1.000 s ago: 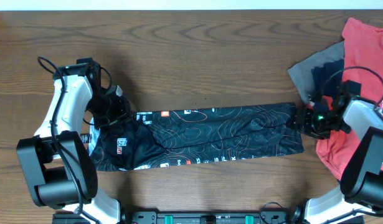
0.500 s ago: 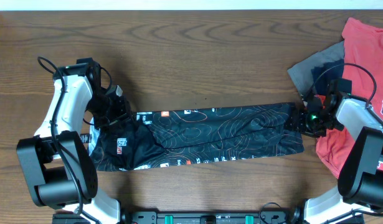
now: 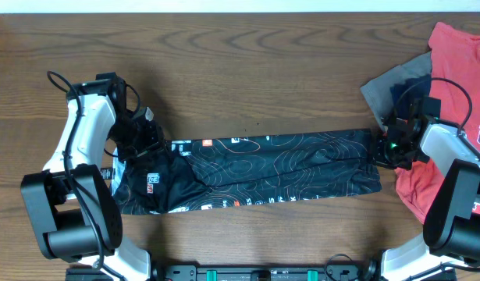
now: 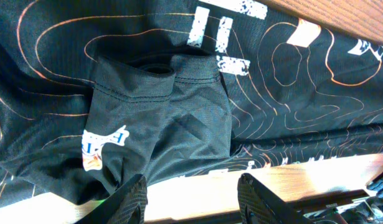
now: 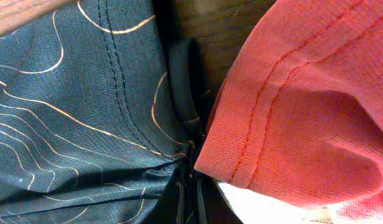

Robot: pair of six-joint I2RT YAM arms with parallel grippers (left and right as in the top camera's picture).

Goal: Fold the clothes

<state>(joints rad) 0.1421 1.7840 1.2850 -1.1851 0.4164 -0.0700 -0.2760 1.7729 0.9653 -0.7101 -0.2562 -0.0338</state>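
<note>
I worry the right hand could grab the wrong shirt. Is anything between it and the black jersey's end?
Nothing visible lies between them: the right hand is shut at the edge of the black jersey, seemingly pinching it. The hem of the red T-shirt lies right beside it and might get caught too.

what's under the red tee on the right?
A grey garment and a navy one poke out from under the red T-shirt's left edge. The rest beneath it is covered.

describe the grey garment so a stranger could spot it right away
At the right end of the wooden table, past the long black jersey, lies a red T-shirt. The grey garment pokes out at its left, next to a navy garment; it alone is plain grey.
</note>
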